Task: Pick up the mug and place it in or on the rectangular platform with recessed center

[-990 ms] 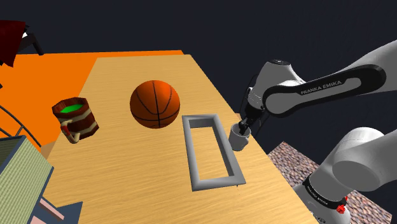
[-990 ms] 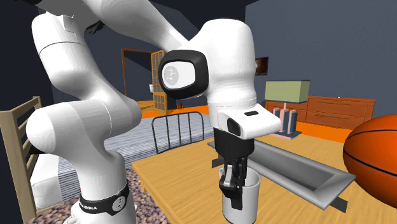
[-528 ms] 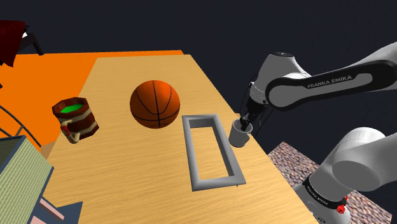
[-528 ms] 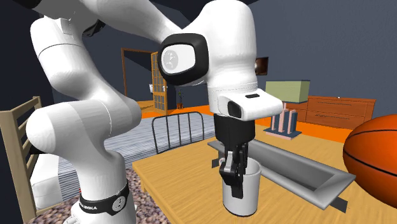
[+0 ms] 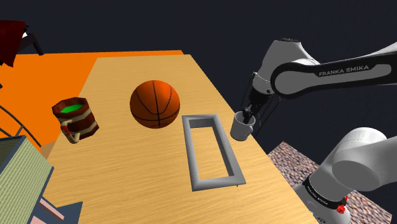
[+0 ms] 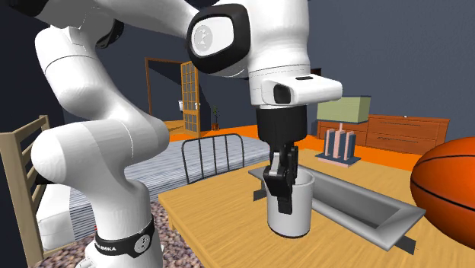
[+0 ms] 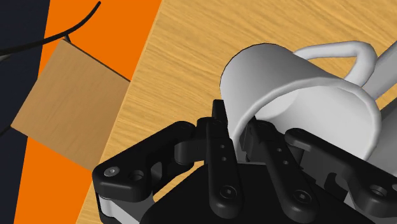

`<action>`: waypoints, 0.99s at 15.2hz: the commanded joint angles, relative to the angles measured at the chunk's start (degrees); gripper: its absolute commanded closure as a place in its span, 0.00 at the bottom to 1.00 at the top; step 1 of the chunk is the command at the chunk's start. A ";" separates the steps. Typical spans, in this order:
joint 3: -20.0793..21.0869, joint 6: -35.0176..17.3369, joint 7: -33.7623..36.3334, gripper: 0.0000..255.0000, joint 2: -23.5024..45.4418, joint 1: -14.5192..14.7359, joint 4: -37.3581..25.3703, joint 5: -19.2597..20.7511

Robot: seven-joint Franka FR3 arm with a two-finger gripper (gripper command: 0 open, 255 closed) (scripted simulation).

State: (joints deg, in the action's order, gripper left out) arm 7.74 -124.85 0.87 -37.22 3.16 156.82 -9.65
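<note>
Shoulder view: wooden table; my gripper pinches the white mug by its rim, just beside the grey rectangular platform, w/ a basketball beyond. 2nd ext. view: bedroom bkgd, mug upright. Wrist view: fingers clamp the mug's wall.

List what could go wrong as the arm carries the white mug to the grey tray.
1. The gripper pinches the mug only by its rim wall, one finger inside, so it could swing or slip.
2. The tray has a raised rim close beside the mug; the base could clip it.
3. The basketball sits near the tray and could be nudged rolling.
</note>
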 commanded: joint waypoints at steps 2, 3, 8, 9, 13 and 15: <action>-0.20 2.54 0.15 1.00 -0.91 -0.12 -1.62 0.28; -0.26 3.44 0.21 1.00 -1.21 -0.15 -2.22 0.37; -0.59 7.79 0.50 1.00 -2.44 -0.32 -5.35 0.79; -0.65 8.64 0.55 1.00 -2.62 -0.35 -6.01 0.87; -0.90 11.94 0.77 1.00 -3.20 -0.47 -8.73 1.18; -1.02 13.55 0.88 1.00 -3.40 -0.53 -10.15 1.33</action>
State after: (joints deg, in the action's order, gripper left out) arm 6.69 -112.11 1.58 -40.36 2.59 147.21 -8.32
